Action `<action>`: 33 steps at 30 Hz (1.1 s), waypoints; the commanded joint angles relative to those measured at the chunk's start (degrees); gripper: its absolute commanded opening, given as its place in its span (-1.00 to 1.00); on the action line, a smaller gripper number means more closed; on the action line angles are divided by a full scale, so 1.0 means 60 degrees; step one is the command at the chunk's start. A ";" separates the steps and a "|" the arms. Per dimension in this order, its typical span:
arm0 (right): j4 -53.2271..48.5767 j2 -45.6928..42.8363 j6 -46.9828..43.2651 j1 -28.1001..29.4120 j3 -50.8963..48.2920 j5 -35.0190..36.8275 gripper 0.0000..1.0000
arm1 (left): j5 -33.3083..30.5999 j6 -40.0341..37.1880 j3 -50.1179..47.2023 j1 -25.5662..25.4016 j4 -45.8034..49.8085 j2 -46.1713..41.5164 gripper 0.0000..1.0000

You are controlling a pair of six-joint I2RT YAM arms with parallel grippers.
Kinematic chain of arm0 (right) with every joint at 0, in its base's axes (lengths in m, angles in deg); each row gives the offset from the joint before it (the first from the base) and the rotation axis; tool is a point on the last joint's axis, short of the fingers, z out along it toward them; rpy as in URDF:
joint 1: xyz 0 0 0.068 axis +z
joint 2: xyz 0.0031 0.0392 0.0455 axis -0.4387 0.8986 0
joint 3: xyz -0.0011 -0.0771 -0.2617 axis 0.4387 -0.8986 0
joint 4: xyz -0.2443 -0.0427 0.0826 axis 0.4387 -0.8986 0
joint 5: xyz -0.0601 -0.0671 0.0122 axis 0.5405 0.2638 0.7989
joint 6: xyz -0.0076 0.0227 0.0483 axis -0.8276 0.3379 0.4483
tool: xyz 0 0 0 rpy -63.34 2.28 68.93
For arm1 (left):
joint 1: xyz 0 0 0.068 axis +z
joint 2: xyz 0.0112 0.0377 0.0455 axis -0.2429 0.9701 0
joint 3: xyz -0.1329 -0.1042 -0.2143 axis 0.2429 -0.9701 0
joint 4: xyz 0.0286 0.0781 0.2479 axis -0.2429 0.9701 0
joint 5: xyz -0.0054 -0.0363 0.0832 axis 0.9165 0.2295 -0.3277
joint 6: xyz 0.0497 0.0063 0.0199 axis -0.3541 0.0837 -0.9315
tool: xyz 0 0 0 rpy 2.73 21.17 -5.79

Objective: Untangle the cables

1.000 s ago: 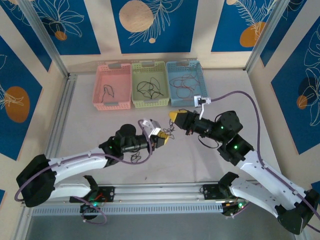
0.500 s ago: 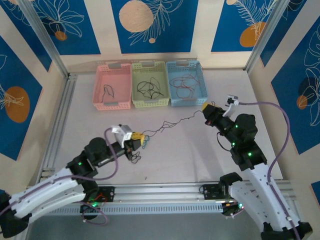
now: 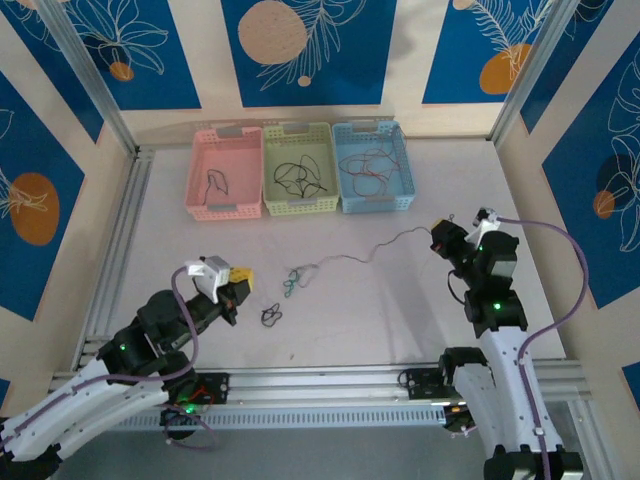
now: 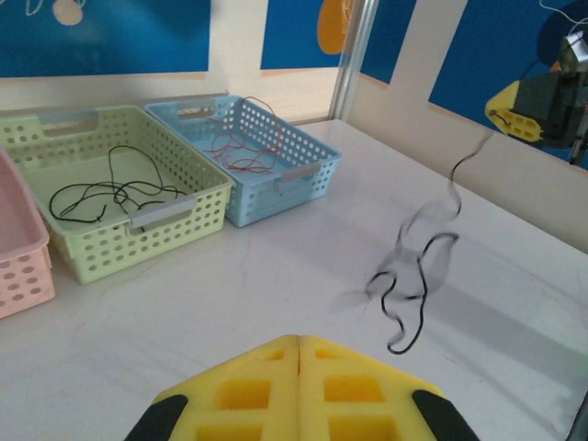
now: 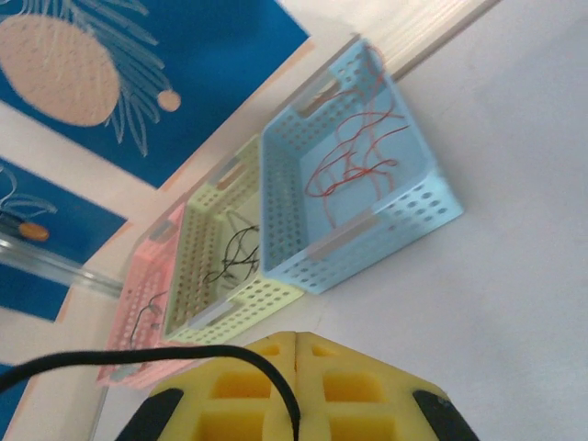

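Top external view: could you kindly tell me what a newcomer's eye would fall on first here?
A long black cable runs from the shut right claw to a green-and-black tangle mid-table. Behind it, at the far edge, sit a pink basket, a green basket and a blue basket, each holding loose wires.

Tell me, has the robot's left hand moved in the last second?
Yes. The left hand slid leftward, from in front of the green basket to the pink basket.
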 commanded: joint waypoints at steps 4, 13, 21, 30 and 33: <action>0.0729 0.0143 0.0264 -0.0315 -0.0201 -0.1079 -1.00 | -0.0042 0.0058 0.0749 -0.0051 0.0331 0.0580 -1.00; 0.2010 0.1053 0.0697 -0.0023 0.0409 -0.2894 -1.00 | 0.0447 0.0045 0.1044 -0.0051 0.0126 0.1539 -1.00; 0.2507 0.2838 0.0235 0.1978 0.2999 -0.2666 -1.00 | 0.0320 0.0626 0.1231 -0.0049 0.0326 0.2605 -0.86; 0.2357 0.7288 -0.0284 0.3450 0.8396 -0.1865 -1.00 | -0.0409 0.1441 0.1378 -0.0019 0.1468 0.2670 -0.07; 0.2279 0.8959 -0.0249 0.3580 1.0234 -0.1733 -1.00 | -0.0659 0.1796 0.1220 -0.0005 0.1738 0.2452 0.19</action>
